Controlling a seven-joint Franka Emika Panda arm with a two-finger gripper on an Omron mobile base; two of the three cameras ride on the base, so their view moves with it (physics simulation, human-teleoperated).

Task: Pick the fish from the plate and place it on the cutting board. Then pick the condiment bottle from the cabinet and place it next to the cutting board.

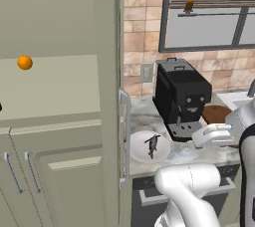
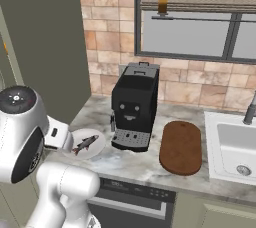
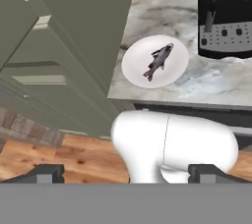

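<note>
One fish (image 3: 157, 61) lies mid-plate (image 3: 133, 68), rim bare.

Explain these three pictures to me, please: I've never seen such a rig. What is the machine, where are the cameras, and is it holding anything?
It is a white robot arm in a rendered kitchen. Two cameras sit behind it, left and right; the third looks along its gripper, whose fingertips stand wide apart with nothing between them. On the marble counter lie a white plate with a fish, a black coffee machine and a brown cutting board. An orange ball sits in the green cabinet.
</note>
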